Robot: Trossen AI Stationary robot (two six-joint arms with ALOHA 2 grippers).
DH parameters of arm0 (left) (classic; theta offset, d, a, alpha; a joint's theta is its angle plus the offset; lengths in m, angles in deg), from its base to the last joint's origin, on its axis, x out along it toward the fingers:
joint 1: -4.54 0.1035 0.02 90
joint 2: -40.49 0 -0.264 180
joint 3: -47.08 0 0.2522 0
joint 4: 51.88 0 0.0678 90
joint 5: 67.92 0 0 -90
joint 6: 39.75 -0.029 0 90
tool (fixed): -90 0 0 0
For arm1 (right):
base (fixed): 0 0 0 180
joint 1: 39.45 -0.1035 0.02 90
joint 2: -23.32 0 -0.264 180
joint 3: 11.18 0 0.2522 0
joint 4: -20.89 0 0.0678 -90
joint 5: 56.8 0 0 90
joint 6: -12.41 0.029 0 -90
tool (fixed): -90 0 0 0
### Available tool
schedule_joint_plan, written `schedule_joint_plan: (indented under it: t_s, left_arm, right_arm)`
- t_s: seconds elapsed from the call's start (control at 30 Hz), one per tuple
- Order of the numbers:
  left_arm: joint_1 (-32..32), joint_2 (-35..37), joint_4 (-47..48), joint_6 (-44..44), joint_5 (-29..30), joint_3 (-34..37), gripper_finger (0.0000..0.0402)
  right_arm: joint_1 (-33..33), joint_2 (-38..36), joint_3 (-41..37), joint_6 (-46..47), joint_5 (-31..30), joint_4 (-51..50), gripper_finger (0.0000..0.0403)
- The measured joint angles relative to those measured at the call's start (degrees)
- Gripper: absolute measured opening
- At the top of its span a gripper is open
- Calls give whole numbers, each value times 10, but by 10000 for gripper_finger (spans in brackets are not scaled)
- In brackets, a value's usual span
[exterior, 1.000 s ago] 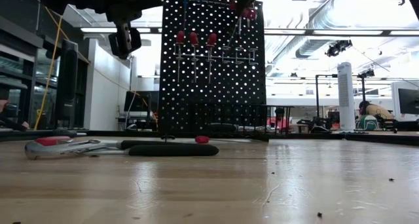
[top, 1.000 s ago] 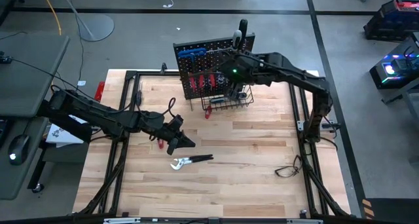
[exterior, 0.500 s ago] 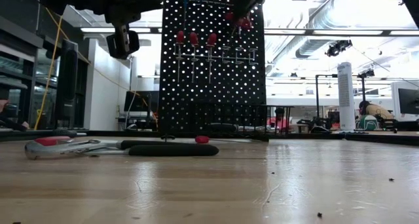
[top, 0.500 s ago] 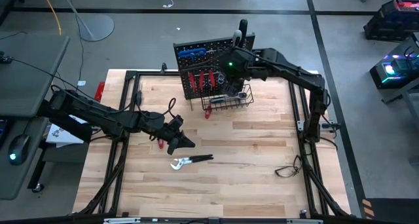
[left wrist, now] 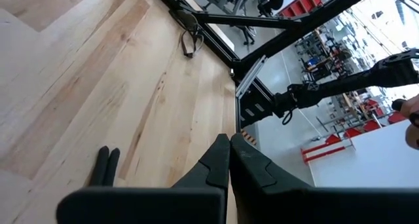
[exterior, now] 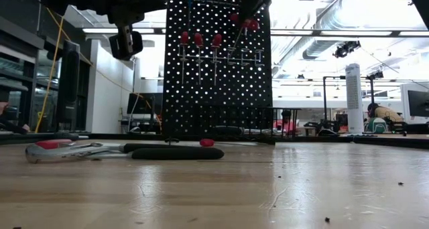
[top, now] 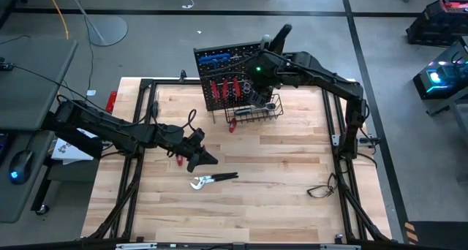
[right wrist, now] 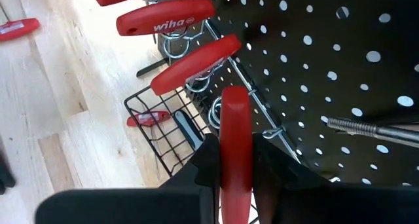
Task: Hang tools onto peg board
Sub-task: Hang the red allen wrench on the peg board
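A red-handled screwdriver (right wrist: pixel 235 135) is being held tight between the right gripper (right wrist: pixel 236 160) fingers, against the black holed metal peg board (top: pixel 219 74) near the table's far edge. It is being brought closer to the rings than a moment ago, so hanging looks near. The left gripper (top: pixel 203 156), shut and empty, is waiting mid-table by the silver pliers (top: pixel 212 180).

"wiha" in white on a red screwdriver handle (right wrist: pixel 167 23) hung on the peg board (right wrist: pixel 327 67); nothing else legible.
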Motion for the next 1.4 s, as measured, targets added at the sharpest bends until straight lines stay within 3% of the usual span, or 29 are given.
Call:
schedule_joint_plan:
  t_s: [0.37,0.7,1.1,1.4]
  left_arm:
    - [0,0,0,14,1,0,0]
    - [0,0,0,14,23,0,0]
    - [0,0,1,3,28,0,0]
    - [0,0,1,-15,28,0,0]
  right_arm:
    - [0,0,2,-7,-12,-10,38]
    - [0,-1,63,-8,-15,-27,38]
    - [-13,-7,61,6,12,-45,38]
    - [-28,-7,62,8,-38,-48,38]
